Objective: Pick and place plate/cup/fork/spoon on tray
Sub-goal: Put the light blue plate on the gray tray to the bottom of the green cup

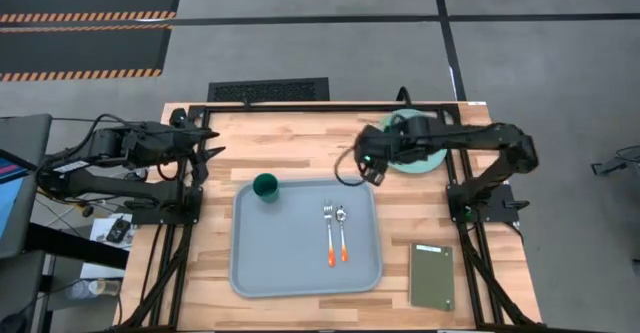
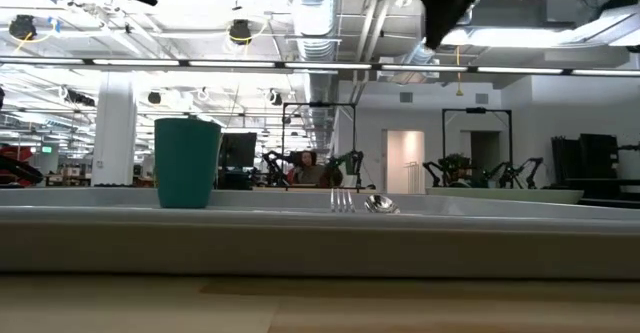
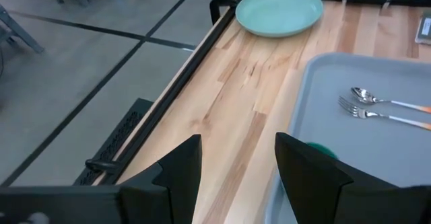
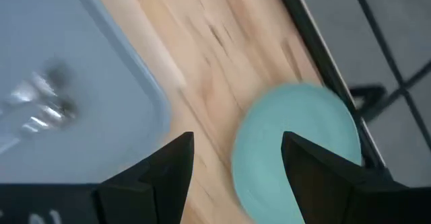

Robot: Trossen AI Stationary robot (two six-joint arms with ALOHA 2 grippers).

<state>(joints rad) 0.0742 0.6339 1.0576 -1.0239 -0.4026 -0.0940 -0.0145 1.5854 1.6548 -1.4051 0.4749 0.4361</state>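
The pale grey-blue tray (image 1: 300, 258) lies in the middle of the wooden bench (image 1: 300, 153). The dark green cup (image 1: 266, 186) stands upright in the tray's far left corner. The fork (image 1: 328, 231) and spoon (image 1: 342, 231) lie side by side, just apart, in the tray's right half, their orange handles pointing to the near edge. The mint-green plate (image 1: 425, 153) rests on the bench beyond the tray's far right corner, partly under the right arm. The right hand (image 1: 372, 170) hangs over the bench between plate and tray, fingers spread wide and holding nothing. The left hand (image 1: 212, 153) waits at the bench's left edge, fingers apart and empty. A dark olive slab (image 1: 431, 275) lies right of the tray.
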